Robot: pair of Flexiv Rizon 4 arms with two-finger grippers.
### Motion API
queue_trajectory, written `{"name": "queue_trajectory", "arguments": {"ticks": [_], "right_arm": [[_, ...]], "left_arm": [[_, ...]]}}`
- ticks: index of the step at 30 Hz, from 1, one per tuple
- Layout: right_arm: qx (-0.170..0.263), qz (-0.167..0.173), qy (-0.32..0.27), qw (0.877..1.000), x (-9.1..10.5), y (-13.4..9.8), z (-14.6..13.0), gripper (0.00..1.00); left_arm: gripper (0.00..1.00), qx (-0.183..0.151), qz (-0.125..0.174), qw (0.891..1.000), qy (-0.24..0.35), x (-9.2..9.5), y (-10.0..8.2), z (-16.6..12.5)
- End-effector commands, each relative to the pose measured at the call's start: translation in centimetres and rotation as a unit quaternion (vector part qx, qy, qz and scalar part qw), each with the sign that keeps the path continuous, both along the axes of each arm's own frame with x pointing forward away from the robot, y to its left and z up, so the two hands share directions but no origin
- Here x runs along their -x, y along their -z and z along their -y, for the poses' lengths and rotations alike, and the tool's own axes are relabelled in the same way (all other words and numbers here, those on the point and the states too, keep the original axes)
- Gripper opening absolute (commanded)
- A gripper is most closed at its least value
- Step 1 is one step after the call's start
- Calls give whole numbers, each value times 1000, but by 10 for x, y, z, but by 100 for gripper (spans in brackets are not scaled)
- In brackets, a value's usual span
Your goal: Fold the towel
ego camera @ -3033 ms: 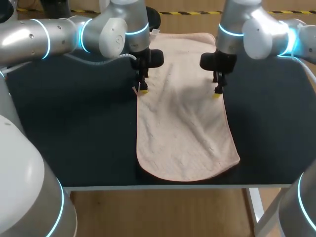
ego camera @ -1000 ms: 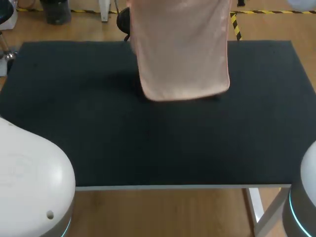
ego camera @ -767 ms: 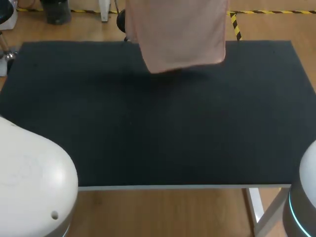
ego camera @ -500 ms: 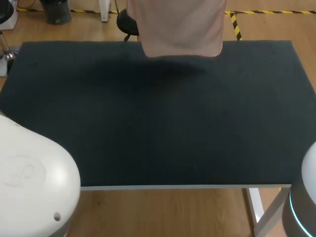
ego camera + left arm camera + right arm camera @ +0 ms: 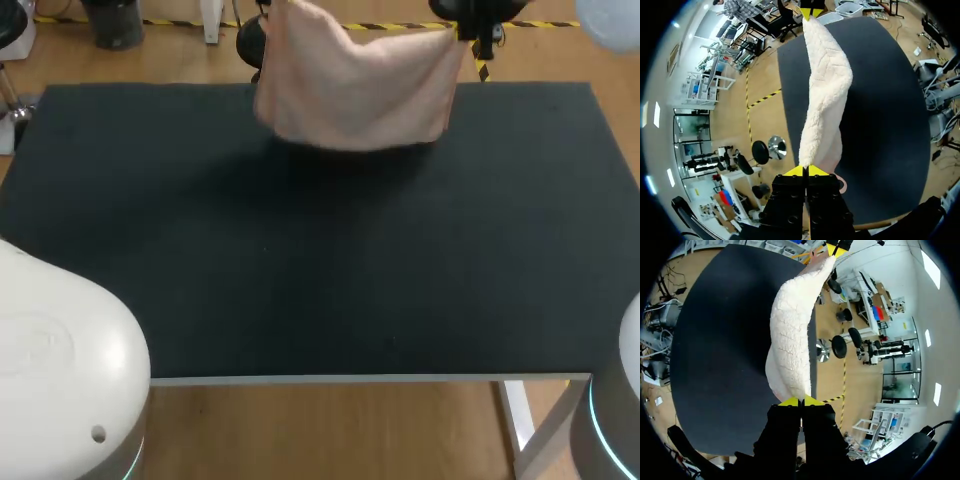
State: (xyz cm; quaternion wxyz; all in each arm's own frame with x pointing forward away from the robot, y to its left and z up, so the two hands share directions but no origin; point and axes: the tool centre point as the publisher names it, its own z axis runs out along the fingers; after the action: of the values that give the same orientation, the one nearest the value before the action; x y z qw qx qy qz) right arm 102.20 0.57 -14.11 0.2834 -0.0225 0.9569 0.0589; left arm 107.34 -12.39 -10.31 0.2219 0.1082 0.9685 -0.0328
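- Towel [image 5: 355, 90], pale pink, hangs like a curtain above the far edge of the black table [image 5: 300, 280], a little right of centre. Its top edge dips between two raised points. Its lower hem sits close over the far strip of tabletop, but you cannot tell from this head view whether it touches.
- Left wrist view: your left gripper [image 5: 806, 171] has its yellow tips pressed together on the middle of one long side of the towel. The cloth runs ahead of it in a drooping band to your right gripper [image 5: 810, 11], with the dark table below.
- Right wrist view: the mirror of that. The right gripper's tips are closed on the middle of the other long side, and the fluffy top edge stretches ahead to the left gripper's yellow tips.
- Handling, as a judgement: the cloth looks light, soft and fully limp. Expect it to sag, swing and bunch rather than hold any shape. The middles of the long sides are the right hold, since a pinch there spreads the whole width. Keep the two held points apart and level so the towel hangs flat.
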Motion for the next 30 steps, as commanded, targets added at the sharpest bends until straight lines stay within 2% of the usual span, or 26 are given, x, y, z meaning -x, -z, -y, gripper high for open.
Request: {"name": "queue_trajectory", "arguments": {"ticks": [1,5,9,13,17,18,20,21,23,24,25,30], "right_arm": [[-2,-6,-3,1000,42,11,0,0],[-1,-22,-10,1000,71,23,-11,0],[-10,-50,-6,999,87,43,-16,0],[-9,-75,15,997,92,65,-13,0],[-11,-92,52,994,91,92,-6,0],[-11,-97,63,993,90,99,-3,0],[-13,-109,84,990,84,113,3,0],[-15,-111,93,989,81,120,5,0],[-16,-115,110,987,72,133,9,0],[-19,-119,117,986,66,140,11,0],[-19,-118,122,985,60,145,12,0],[-23,-105,139,984,21,167,17,0]], "left_arm": [[0,37,5,999,5,54,18,-23],[0,51,-15,999,0,86,31,-29],[0,66,-45,997,-4,110,50,-32],[0,66,-71,995,-5,115,70,-33],[0,54,-99,994,-9,104,97,-29],[0,64,-104,993,-6,101,103,-28],[0,59,-117,991,-14,92,118,-27],[0,71,-123,990,-13,87,125,-28],[0,60,-130,989,-29,74,142,-27],[0,69,-134,988,-30,68,149,-28],[0,54,-131,989,-40,61,157,-28],[0,48,-126,989,-67,27,192,-30]]}}
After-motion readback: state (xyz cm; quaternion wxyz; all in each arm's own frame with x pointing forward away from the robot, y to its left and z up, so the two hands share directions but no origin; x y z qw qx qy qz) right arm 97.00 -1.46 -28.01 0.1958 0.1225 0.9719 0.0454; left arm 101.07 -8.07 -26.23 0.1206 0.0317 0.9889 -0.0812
